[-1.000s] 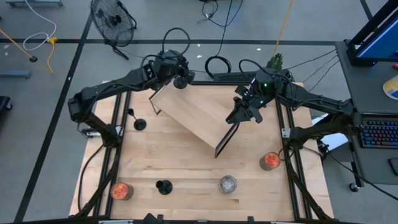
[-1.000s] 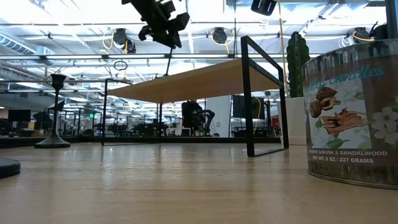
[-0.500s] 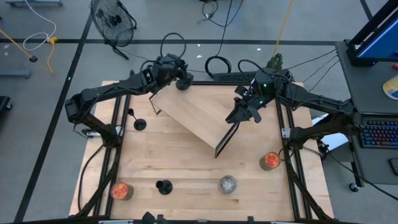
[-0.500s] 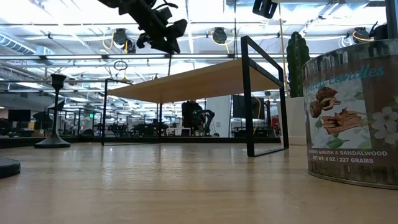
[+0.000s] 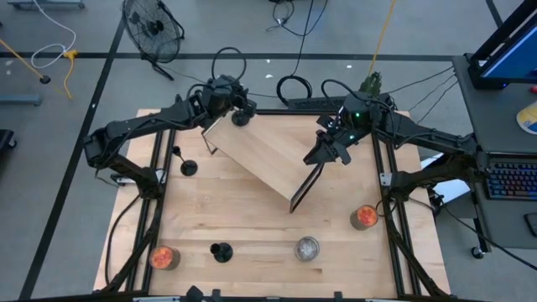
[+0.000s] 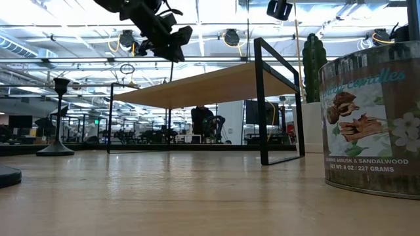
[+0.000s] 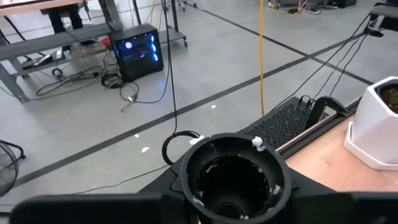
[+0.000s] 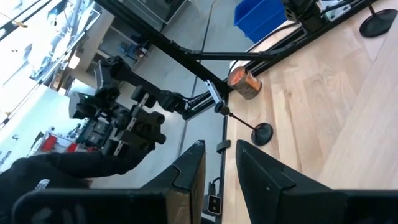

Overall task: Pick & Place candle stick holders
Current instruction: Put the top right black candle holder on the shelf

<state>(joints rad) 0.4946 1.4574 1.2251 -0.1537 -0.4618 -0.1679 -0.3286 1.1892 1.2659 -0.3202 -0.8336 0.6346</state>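
Observation:
My left gripper [image 5: 237, 113] is over the far left corner of a small wooden shelf [image 5: 264, 159] with black legs, shut on a black candle stick holder [image 7: 231, 177]. My right gripper [image 5: 322, 157] is nearly shut at the shelf's far right corner. Two more black holders [image 5: 186, 166] [image 5: 221, 252] stand on their round bases on the table. Two orange glass cups [image 5: 164, 257] [image 5: 363, 216] and a silvery cup [image 5: 307, 247] also stand there; the silvery one fills the right of the low view [image 6: 371, 118]. My left gripper has the black holder just below its cup [image 7: 231, 205]; the cup hides the fingers. The cup's open mouth [image 7: 230, 168] faces up and the holder is lifted above the shelf top. My right gripper's fingers [image 8: 194, 167] stand close together at the shelf's far right end [image 5: 317, 168], coming from the right. Nothing lies between them.
The shelf stands on its black leg frames [image 6: 264, 105] in the middle of the table. A white pot with a green cactus [image 6: 313, 78] stands at the far right edge [image 7: 376, 124]. Black rails [image 5: 155, 193] run along both sides of the table.
My left gripper has moved a little toward the table's left edge with the black holder, staying above the shelf's far left corner. My right gripper and the shelf have kept still.

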